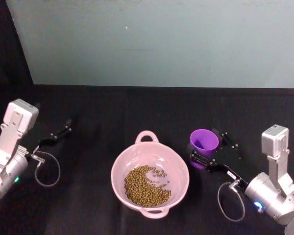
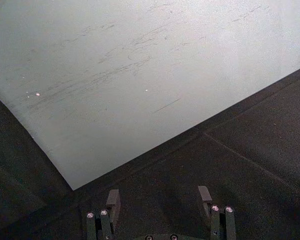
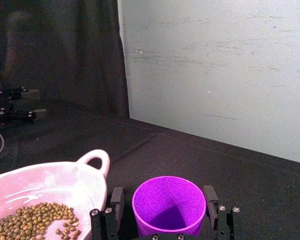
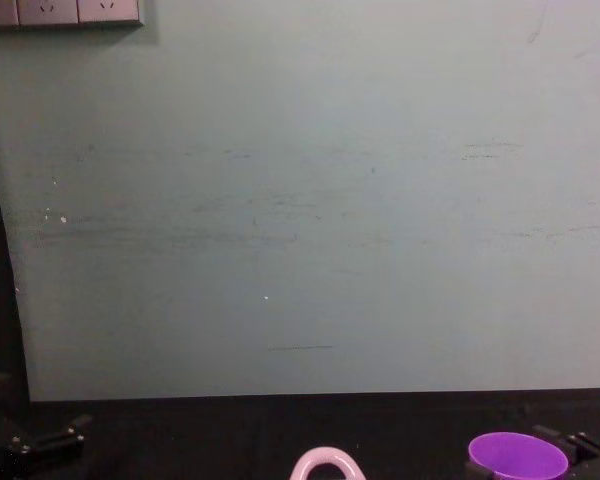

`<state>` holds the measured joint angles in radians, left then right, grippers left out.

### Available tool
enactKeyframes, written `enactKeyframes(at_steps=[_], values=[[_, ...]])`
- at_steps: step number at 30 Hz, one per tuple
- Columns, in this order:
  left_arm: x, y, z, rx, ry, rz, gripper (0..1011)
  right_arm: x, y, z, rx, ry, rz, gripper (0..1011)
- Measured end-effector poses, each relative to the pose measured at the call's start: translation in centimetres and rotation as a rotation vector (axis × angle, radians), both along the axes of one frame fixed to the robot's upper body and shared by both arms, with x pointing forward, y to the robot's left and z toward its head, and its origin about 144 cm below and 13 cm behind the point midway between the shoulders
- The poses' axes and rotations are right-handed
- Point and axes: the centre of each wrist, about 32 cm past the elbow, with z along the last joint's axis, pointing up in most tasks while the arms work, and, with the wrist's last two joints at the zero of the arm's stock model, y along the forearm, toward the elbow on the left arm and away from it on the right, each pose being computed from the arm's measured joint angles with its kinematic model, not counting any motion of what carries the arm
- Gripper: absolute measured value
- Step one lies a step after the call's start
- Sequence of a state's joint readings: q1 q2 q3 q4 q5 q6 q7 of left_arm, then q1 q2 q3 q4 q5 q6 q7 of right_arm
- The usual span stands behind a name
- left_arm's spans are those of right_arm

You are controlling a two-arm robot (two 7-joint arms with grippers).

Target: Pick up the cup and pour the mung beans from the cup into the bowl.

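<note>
In the chest view the bowl (image 4: 326,464) shows just its handle; the cup (image 4: 517,458) beside the right hand (image 4: 580,443) loses its base.

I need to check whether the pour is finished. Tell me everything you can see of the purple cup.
The cup is smooth bright purple plastic, handleless, tapering toward its base. It stands upright on the black table, mouth up, just right of the pink bowl holding the mung beans. Its inside looks empty. The right gripper brackets it, a finger on either side; contact is unclear.
</note>
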<state>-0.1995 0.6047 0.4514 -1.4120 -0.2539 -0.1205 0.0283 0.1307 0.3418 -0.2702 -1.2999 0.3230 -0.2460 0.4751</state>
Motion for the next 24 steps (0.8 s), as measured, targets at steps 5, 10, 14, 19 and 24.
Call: enactKeyframes(at_steps=[5, 10, 14, 19, 24], values=[[0.0, 0.0, 0.0, 0.000, 0.000, 0.000, 1012, -0.1, 0.1, 0.2, -0.002, -0.010, 0.002, 1003], [0.0, 0.0, 0.0, 0.000, 0.000, 0.000, 1011, -0.6, 0.3, 1.1, -0.006, -0.039, -0.001, 1002], [0.0, 0.0, 0.0, 0.000, 0.000, 0.000, 1012, -0.9, 0.3, 2.1, -0.004, -0.054, -0.009, 1003], [0.0, 0.0, 0.0, 0.000, 0.000, 0.000, 1012, -1.5, 0.2, 3.6, -0.008, -0.082, -0.018, 1003], [0.0, 0.0, 0.0, 0.000, 0.000, 0.000, 1012, -2.1, -0.2, 4.8, -0.022, -0.118, -0.027, 1003]])
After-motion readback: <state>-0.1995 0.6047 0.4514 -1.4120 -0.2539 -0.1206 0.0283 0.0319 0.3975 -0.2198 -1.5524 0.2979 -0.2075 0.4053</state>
